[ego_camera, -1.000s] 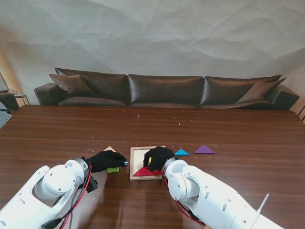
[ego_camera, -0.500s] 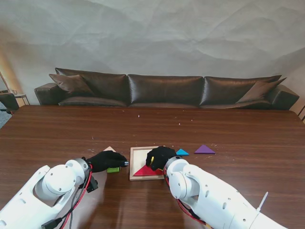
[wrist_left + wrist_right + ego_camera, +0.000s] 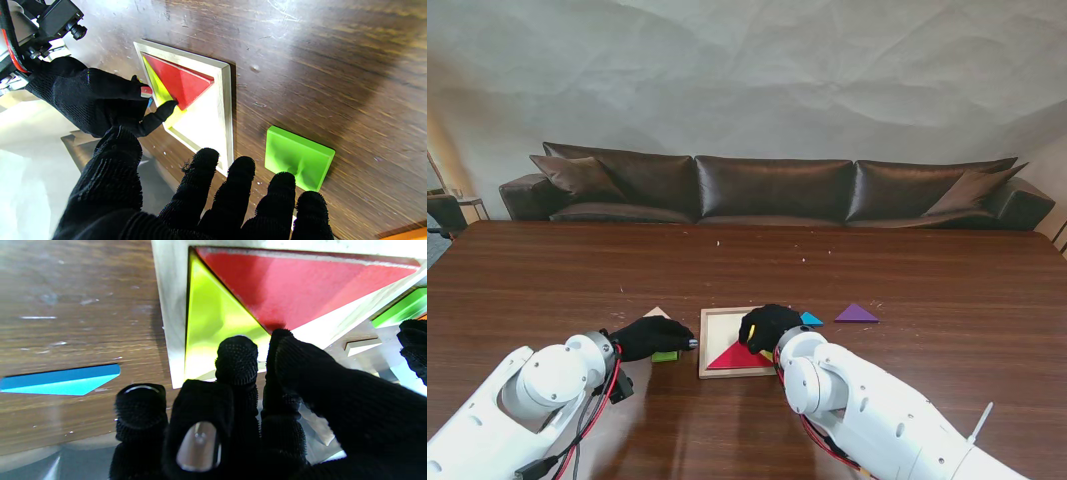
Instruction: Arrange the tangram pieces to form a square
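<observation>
A pale wooden tray (image 3: 710, 328) lies in front of me. Inside it, a red triangle (image 3: 731, 357) fills the near side, and a yellow triangle (image 3: 213, 323) lies flat beside it along the right wall. My right hand (image 3: 770, 325) sits over the tray's right part, thumb and fingertips (image 3: 237, 356) pinched on the yellow triangle's inner corner. My left hand (image 3: 649, 337) hovers just left of the tray with fingers (image 3: 238, 176) spread, holding nothing. A green square (image 3: 298, 158) lies on the table by those fingertips.
On the table right of the tray lie a blue triangle (image 3: 811, 319) and, farther right, a purple triangle (image 3: 856, 314). A beige triangle (image 3: 658, 313) shows just beyond my left hand. A dark sofa stands behind the table's far edge.
My right hand has shifted a little to the right over the tray, taking the yellow triangle with it, and more of the red triangle now shows. The left hand has stayed still.
</observation>
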`<action>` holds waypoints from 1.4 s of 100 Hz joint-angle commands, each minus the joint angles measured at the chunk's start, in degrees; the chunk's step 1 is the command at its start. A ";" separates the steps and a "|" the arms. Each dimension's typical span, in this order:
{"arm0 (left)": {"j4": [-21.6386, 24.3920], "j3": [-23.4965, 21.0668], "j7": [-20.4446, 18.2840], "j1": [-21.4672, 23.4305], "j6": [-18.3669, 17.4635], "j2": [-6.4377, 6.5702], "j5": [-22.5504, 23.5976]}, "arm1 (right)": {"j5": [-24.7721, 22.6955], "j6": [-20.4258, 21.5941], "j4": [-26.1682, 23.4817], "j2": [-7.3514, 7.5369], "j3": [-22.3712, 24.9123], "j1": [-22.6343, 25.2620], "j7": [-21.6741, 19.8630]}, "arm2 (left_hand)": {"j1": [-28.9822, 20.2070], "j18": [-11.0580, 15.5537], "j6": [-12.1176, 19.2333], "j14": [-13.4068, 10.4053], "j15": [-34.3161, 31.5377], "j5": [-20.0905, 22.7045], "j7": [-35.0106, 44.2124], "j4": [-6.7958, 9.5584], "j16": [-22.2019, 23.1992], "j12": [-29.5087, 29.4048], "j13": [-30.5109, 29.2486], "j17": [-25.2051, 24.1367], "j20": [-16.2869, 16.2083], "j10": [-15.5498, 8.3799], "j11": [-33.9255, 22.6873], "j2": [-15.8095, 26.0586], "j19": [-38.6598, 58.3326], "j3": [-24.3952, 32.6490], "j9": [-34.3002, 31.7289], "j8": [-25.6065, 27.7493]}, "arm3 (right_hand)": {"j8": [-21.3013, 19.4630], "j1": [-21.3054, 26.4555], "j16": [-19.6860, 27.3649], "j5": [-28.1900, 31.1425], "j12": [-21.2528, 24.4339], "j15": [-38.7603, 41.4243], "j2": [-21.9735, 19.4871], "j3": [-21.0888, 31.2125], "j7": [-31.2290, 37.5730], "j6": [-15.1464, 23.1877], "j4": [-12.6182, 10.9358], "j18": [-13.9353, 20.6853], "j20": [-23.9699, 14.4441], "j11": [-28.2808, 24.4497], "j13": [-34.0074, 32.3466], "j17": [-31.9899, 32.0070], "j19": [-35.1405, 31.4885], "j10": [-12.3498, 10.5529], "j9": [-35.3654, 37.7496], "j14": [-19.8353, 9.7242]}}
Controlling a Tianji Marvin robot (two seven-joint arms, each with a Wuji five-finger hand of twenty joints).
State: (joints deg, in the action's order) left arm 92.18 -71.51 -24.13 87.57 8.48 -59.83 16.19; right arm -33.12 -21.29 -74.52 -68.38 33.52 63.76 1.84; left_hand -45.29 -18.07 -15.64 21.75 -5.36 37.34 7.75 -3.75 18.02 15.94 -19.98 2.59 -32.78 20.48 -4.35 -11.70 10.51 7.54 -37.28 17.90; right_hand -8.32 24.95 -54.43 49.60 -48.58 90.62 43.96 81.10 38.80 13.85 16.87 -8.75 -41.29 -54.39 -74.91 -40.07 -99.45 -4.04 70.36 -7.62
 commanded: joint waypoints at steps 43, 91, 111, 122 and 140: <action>-0.18 0.40 -1.32 -0.23 0.10 -0.06 -0.28 | -0.37 0.65 -2.80 0.34 2.80 2.44 0.15 | -1.04 0.93 -0.25 0.69 -0.74 1.64 0.34 1.62 0.49 0.23 -1.13 0.10 -0.66 0.46 -0.29 3.33 -0.46 -0.32 -1.59 0.26 | 1.43 -7.15 0.08 -2.85 1.48 2.04 -7.01 -1.76 1.42 -0.59 -7.57 -0.80 0.20 0.33 -1.08 -25.66 -0.65 4.28 0.02 -8.30; -0.29 0.92 -1.08 -0.54 -0.19 -0.09 0.02 | -2.47 1.86 -11.35 2.74 14.04 11.42 -0.57 | -1.07 0.96 -0.23 0.69 -0.74 1.66 0.35 1.61 0.49 0.24 -1.13 0.17 -0.66 0.40 -0.30 3.38 -0.45 -0.34 -1.63 0.26 | -5.94 -13.29 14.51 -6.38 11.46 -28.30 -7.04 -13.92 1.30 -6.99 -10.87 -7.80 -2.22 12.21 -0.30 -8.39 17.17 8.60 -11.32 8.57; -0.44 1.18 -1.02 -0.67 -0.27 -0.10 0.01 | -5.80 2.27 -13.01 3.76 17.80 13.55 -1.16 | -1.11 0.91 -0.28 0.69 -0.74 1.68 0.36 1.61 0.49 0.24 -1.12 0.13 -0.66 0.60 -0.31 3.40 -0.46 -0.37 -1.65 0.26 | -9.46 -12.59 15.30 -7.80 16.26 -41.71 -4.47 -15.93 1.88 -8.80 -9.77 -7.63 -2.36 16.39 7.04 -1.21 22.20 9.80 -19.85 10.92; -0.56 1.32 -1.13 -0.79 -0.39 -0.08 0.00 | -8.29 2.38 -12.98 4.57 19.31 13.48 -3.11 | -1.18 0.95 -0.32 0.75 -0.75 1.67 0.35 1.62 0.49 0.24 -1.14 0.15 -0.66 0.53 -0.31 3.40 -0.45 -0.36 -1.65 0.25 | -10.82 -11.32 16.50 -9.90 18.41 -45.36 -0.80 -15.91 1.50 -9.43 -8.64 -7.00 -2.26 18.06 10.73 1.24 23.63 10.56 -24.76 11.26; -0.65 1.37 -1.03 -0.80 -0.54 -0.10 -0.01 | -11.53 2.13 -10.68 5.41 20.81 11.91 -5.15 | -1.19 0.95 -0.30 0.64 -0.73 1.72 0.38 1.62 0.49 0.24 -1.09 0.18 -0.67 0.43 -0.31 3.41 -0.44 -0.39 -1.65 0.26 | -14.29 -8.08 17.47 -14.18 21.49 -47.39 9.24 -10.49 2.62 -10.48 -5.84 -6.42 -2.38 18.16 13.67 2.58 24.71 10.55 -30.18 11.30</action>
State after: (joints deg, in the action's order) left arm 91.53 -70.17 -24.13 86.72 8.09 -59.81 16.25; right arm -44.37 -19.04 -86.61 -63.62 53.66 76.76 -1.80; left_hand -45.29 -18.07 -15.64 21.76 -5.36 37.35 7.75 -3.75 18.03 15.94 -19.99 2.63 -32.78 20.49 -4.35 -11.70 10.51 7.54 -37.29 17.90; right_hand -21.19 15.72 -37.78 38.18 -28.29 43.55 48.97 67.88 40.99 4.02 9.58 -15.05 -42.89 -36.67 -62.86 -39.37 -75.79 5.67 42.76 3.46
